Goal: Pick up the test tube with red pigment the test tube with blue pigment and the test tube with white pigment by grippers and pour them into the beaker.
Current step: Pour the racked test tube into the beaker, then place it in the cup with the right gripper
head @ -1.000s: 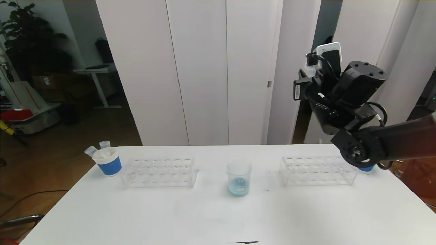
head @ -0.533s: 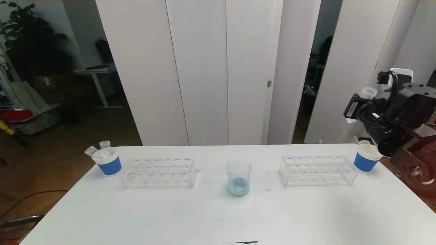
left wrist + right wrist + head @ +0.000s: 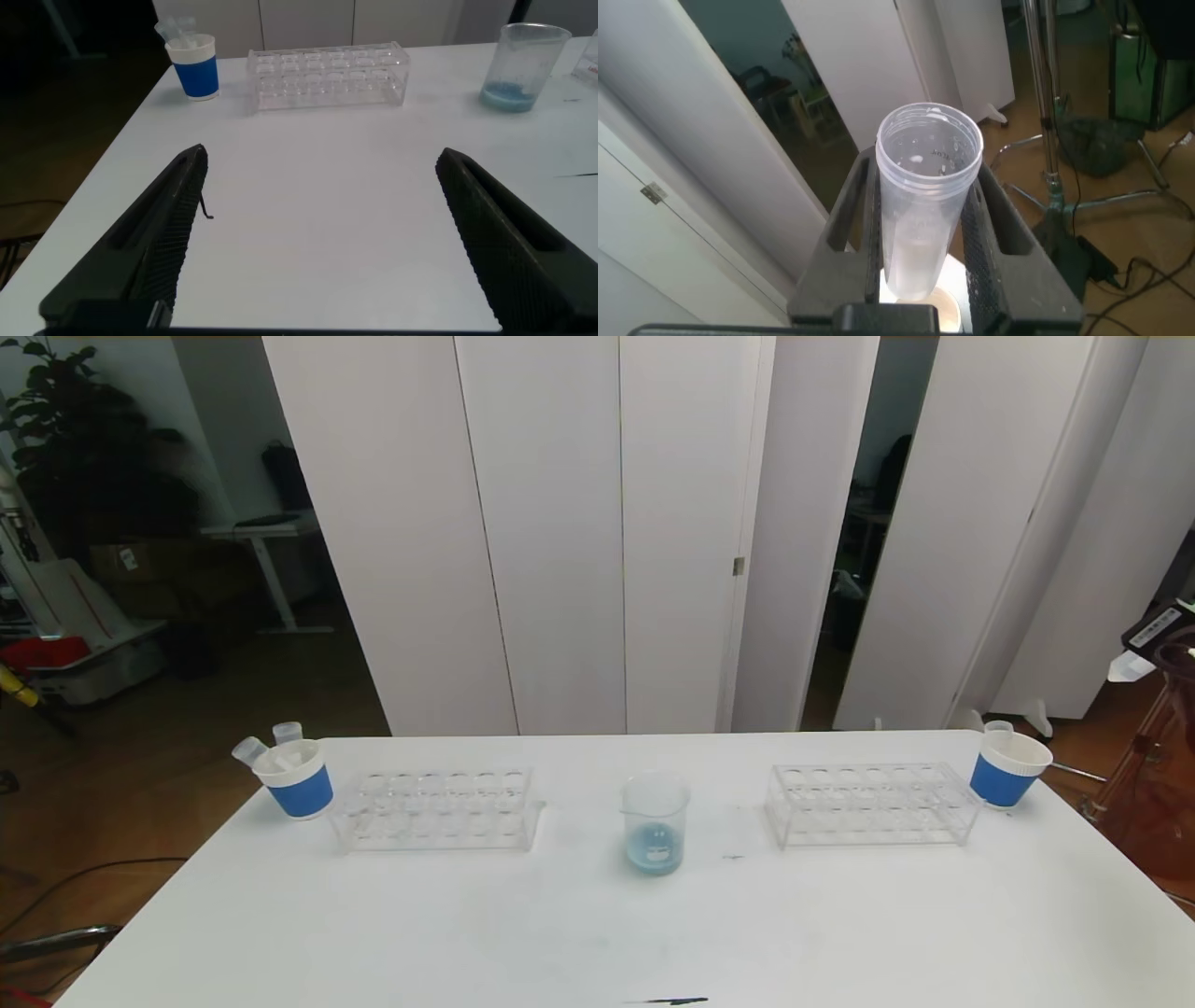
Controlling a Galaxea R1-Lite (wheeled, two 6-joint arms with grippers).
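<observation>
The right gripper (image 3: 920, 233) has its jaws clamped on a clear test tube (image 3: 926, 187), mouth pointing away from them. The left gripper (image 3: 322, 233) hangs with jaws spread wide above the bench (image 3: 318, 205); ahead of them, off to one side, stands the beaker (image 3: 523, 67) holding blue liquid.

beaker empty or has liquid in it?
Has liquid. The beaker stands upright on the table with a shallow pale-blue pool at its bottom; the left wrist view shows the same blue layer.
</observation>
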